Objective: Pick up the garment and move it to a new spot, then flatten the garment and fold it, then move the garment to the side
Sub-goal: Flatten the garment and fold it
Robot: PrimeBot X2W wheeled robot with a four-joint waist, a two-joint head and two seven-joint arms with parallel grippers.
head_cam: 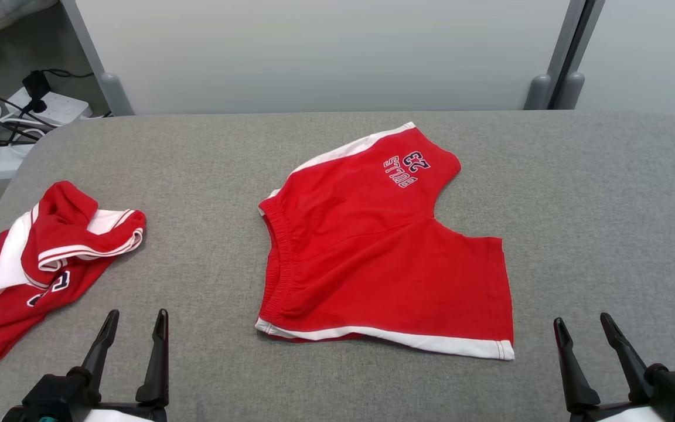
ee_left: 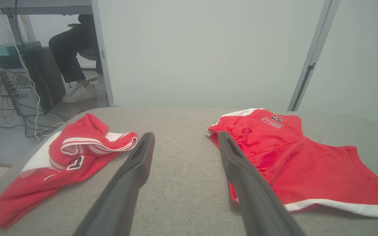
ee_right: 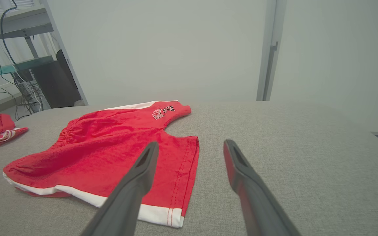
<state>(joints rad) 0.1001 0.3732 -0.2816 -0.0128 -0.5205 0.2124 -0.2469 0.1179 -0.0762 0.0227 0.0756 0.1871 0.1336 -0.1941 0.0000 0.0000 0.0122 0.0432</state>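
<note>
Red shorts flat mid-surface, crumpled red jersey well apart at left, left fingers spread, empty, right fingers spread, empty

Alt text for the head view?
Red shorts with white trim lie flat on a grey table; a crumpled red jersey sits at left. The left gripper and right gripper, both open, show at the bottom corners.

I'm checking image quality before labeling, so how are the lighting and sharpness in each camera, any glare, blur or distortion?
Head view: even soft light, faint shadows, red shorts and their lettering sharp, no glare. Left wrist view: wide-angle stretch, the left gripper's fingers loom large and slightly soft. Right wrist view: same stretch, the right gripper's fingers soft close up.
</note>
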